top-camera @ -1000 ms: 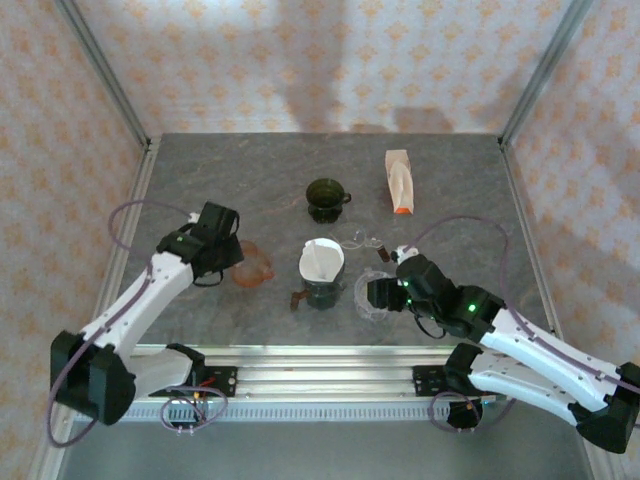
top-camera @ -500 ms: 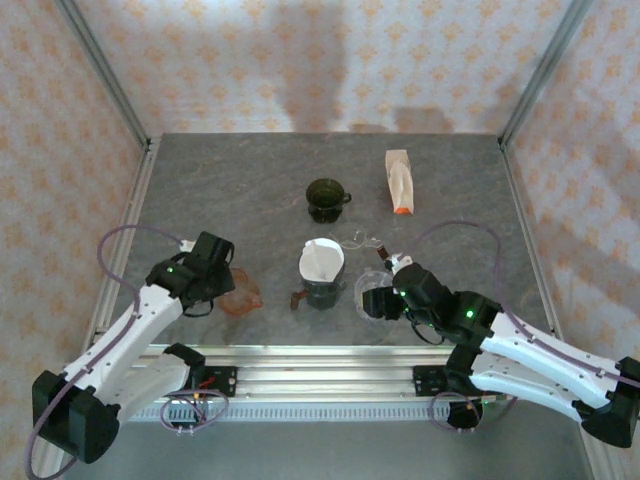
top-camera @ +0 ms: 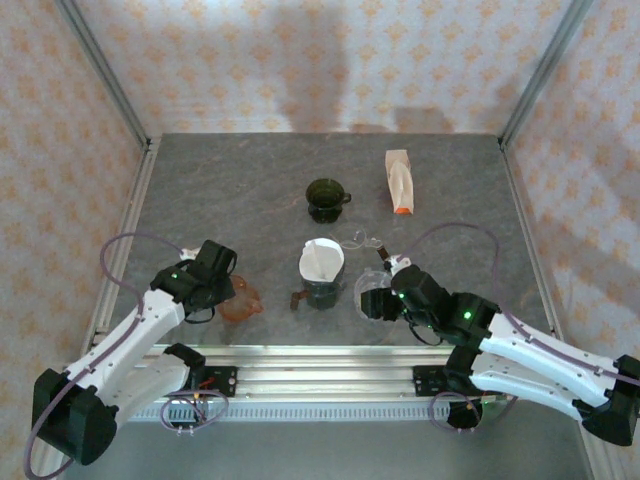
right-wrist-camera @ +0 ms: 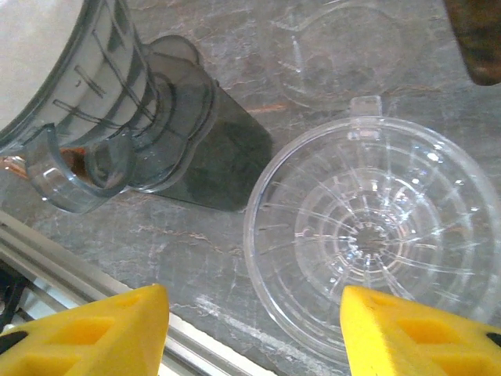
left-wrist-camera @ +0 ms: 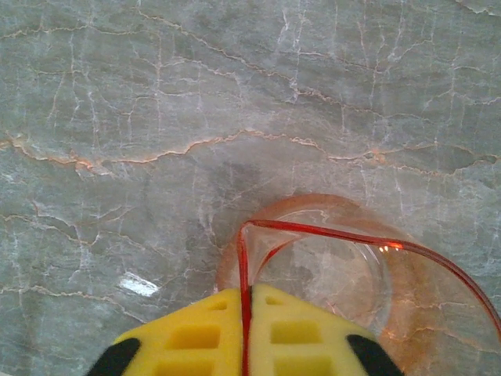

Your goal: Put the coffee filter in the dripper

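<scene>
A white paper filter (top-camera: 320, 258) sits inside a dark grey dripper (top-camera: 322, 285) at the table's middle; in the right wrist view the filter (right-wrist-camera: 31, 55) and this dripper (right-wrist-camera: 133, 102) are at the upper left. A clear ribbed dripper (top-camera: 370, 292) lies just right of it, mouth up (right-wrist-camera: 376, 243). My right gripper (top-camera: 374, 298) hovers open over its near rim (right-wrist-camera: 254, 313). An orange see-through dripper (top-camera: 240, 298) rests on the table at the left. My left gripper (top-camera: 222, 287) is shut on its thin rim (left-wrist-camera: 249, 294), the orange dripper's bowl (left-wrist-camera: 337, 266) ahead of the pads.
A dark green cup (top-camera: 325, 198) stands behind the grey dripper. A tan pouch with an orange end (top-camera: 399, 180) lies at the back right. A small clear piece (top-camera: 362, 240) lies behind the clear dripper. The metal rail (top-camera: 320, 380) runs along the near edge.
The left arm has drawn back toward the near edge, taking the orange dripper with it. The right gripper has crept slightly left over the clear dripper.
</scene>
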Controlling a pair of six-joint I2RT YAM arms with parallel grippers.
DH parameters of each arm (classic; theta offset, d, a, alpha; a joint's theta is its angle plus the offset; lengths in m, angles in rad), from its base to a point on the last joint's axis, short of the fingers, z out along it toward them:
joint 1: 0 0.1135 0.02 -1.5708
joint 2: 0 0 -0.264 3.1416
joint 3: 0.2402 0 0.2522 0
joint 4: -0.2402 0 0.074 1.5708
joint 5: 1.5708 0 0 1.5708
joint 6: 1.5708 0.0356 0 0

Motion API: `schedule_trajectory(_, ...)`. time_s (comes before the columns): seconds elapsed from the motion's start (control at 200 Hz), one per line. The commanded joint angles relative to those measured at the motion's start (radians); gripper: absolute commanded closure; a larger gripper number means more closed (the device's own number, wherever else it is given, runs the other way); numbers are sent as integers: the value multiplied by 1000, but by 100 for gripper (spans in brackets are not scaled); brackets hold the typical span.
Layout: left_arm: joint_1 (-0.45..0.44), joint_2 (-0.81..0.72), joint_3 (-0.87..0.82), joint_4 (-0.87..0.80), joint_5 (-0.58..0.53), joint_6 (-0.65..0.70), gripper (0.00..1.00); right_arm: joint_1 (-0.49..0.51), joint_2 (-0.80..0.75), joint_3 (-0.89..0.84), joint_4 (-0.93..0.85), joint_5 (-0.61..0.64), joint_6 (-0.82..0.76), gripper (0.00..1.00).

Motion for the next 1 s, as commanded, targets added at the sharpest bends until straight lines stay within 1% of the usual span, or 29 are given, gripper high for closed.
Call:
schedule_trajectory(0.0,-10,-13,-15,18,-30,-22,80,19,18,-29,76,-74,16,40)
schedule_trajectory(0.085,-10,-21,-9,21,-26,-24,67,44,42,-30,103,-105,5,42)
schedule_trajectory(0.15,-10,-29,1,22,-25,-28,55,66,63,-31,119,-109,2,44)
schedule_trajectory(0.235,-9,-41,16,20,-17,-29,43,91,100,-35,153,-119,-1,48)
schedule_trajectory(0.345,-10,-68,48,8,-10,-35,32,126,170,-41,227,-123,6,56)
schedule_trajectory(0.45,-10,-110,79,7,-1,-49,25,141,232,-62,323,-156,22,55)
schedule_trajectory(0.56,-9,-144,100,9,4,-59,23,144,248,-113,407,-159,53,55)
schedule_trajectory(0.756,-10,-143,110,15,19,-60,23,144,259,-165,434,-161,74,58)
schedule_trajectory(0.831,-10,-143,103,30,28,-64,23,144,263,-176,420,-117,77,59)
schedule_trajectory(0.991,-10,-139,91,44,38,-69,23,144,253,-190,367,19,81,59)
